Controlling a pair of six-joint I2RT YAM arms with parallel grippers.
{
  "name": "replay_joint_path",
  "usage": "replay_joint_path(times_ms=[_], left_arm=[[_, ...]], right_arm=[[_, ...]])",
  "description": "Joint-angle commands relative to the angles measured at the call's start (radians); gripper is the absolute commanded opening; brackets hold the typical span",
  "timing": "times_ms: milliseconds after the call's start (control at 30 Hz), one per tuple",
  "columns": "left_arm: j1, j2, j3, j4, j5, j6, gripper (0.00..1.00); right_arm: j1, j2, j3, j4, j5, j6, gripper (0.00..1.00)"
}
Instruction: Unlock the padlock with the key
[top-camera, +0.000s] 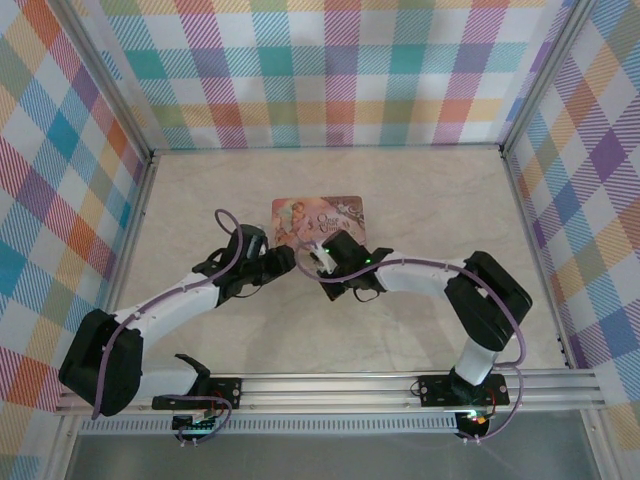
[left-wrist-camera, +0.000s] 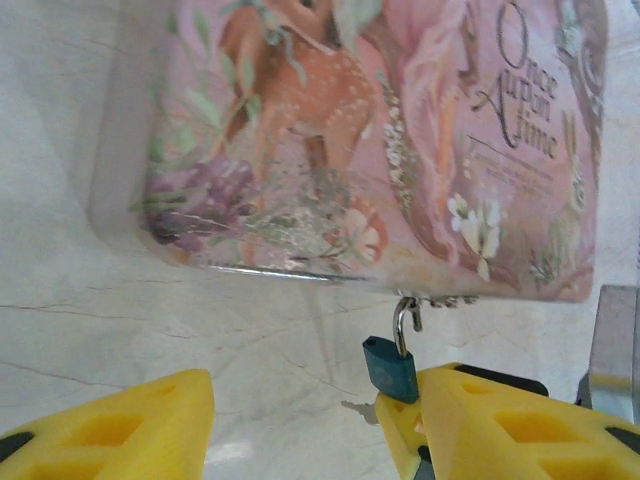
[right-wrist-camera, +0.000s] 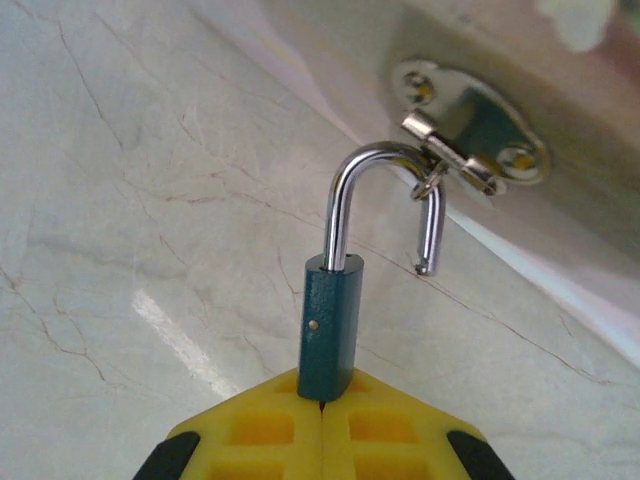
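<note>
The padlock (right-wrist-camera: 328, 322) hangs at the near edge of the pink picture tin (left-wrist-camera: 400, 130), its teal body clamped from below between the yellow fingers of the right gripper (right-wrist-camera: 322, 395), which are pressed together on it. From where I stand the lock looks sprung already. The long leg of the shackle (right-wrist-camera: 340, 230) runs down into the body, while the short leg hangs free beside it, its tip clear of the body. The bend of the shackle is caught in the hasp (right-wrist-camera: 470, 125) screwed to the tin's front wall. The underside of the body is buried between the pads, so I cannot tell whether the key sits in there. The left gripper (left-wrist-camera: 295, 415) is on the same near side of the tin, its fingers wide apart and holding nothing, with the padlock just beside the inner edge of one of them. From above, both arms meet at the tin's near edge on the marbled table (top-camera: 400, 330). I'd say the unlocking proper is done or all but done. The next move looks like working the free leg out of the hasp. That calls for a small, careful turn of the body, and probably the idle gripper steadying the tin, since a light box could slide or lift when the lock is tugged.
</note>
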Motion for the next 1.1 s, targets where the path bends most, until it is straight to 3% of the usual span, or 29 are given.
replay_joint_path(times_ms=[0, 1067], left_arm=[[0.027, -0.002, -0.011, -0.018, -0.020, 0.014, 0.57], [0.090, 0.137, 0.049, 0.170, -0.096, 0.019, 0.57]], right_arm=[[0.017, 0.042, 0.033, -0.089, 0.040, -0.098, 0.00], [0.020, -0.040, 0.012, -0.063, 0.069, -0.301, 0.00]])
